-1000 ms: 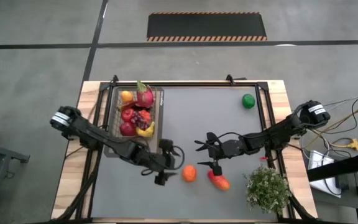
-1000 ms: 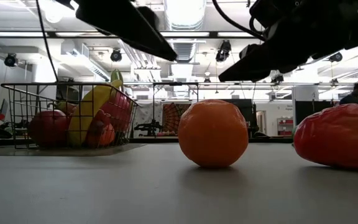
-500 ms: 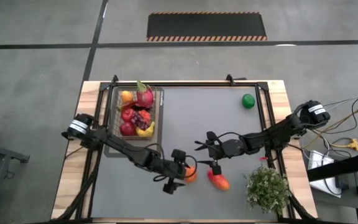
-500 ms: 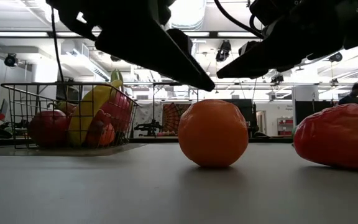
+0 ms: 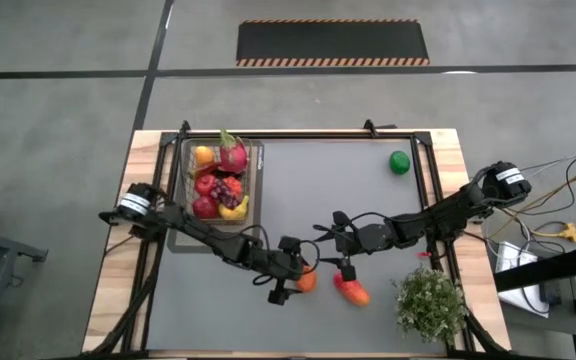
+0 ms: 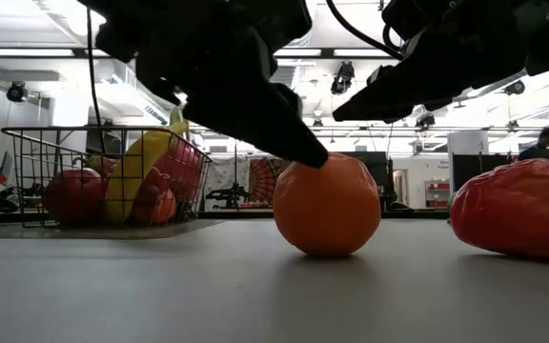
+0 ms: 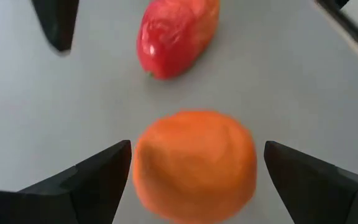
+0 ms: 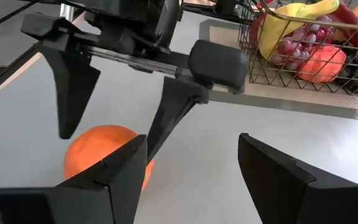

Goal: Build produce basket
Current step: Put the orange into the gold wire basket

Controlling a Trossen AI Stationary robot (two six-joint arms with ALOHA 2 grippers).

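The orange (image 5: pixel 307 281) lies loose on the grey table surface (image 5: pixel 298 190), near the front and well apart from the basket (image 5: pixel 216 180) at the rear left. It is round and smooth-skinned, with a slightly uneven surface. It is judged light and stiff, a moulded toy; not fragile, but likely to roll or squirt out if pinched off-centre. The sound hold is across its widest part, one finger on each side, low enough that it cannot pop upward.

The left gripper (image 7: pixel 192 165) is down over the orange with its fingers (image 7: pixel 92 180) spread wide, one to each side and not yet clamped. In the low view one finger appears to touch the top of the fruit; contact cannot be confirmed.

Just beside the orange lies a red mango (image 5: pixel 351 290), apart from it. The right gripper (image 5: pixel 340 245) hovers close above that area, fingers apart and holding nothing.

The basket already holds a banana (image 6: pixel 133 171), red apples (image 6: pixel 72 195), grapes (image 8: pixel 289 46) and a dragon fruit (image 5: pixel 232 155). A green lime (image 5: pixel 399 162) sits alone at the rear right. A potted plant (image 5: pixel 430 303) stands at the front right corner.
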